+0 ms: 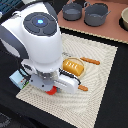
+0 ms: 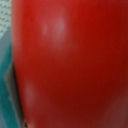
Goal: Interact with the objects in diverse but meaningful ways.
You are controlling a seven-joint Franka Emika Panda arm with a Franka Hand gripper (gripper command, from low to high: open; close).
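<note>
Red tomato (image 2: 70, 65) fills wrist view; arm bent low over mat (image 1: 100, 75); tool grip state unclear.

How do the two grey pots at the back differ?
The grey pot toward the exterior view's left looks shallower and smaller; the grey pot toward the exterior view's right is taller and wider. The left one sits nearer the cloth mat. Both are grey, round, empty-looking and upright.

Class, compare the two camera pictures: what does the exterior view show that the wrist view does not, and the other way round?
Only the exterior view shows the arm, the bread-like block, two orange sticks and the grey pots. Only the wrist view shows the red tomato close up, filling the picture, with a light blue carton edge beside it. Both share a glimpse of red and blue; the jaws are hidden.
</note>
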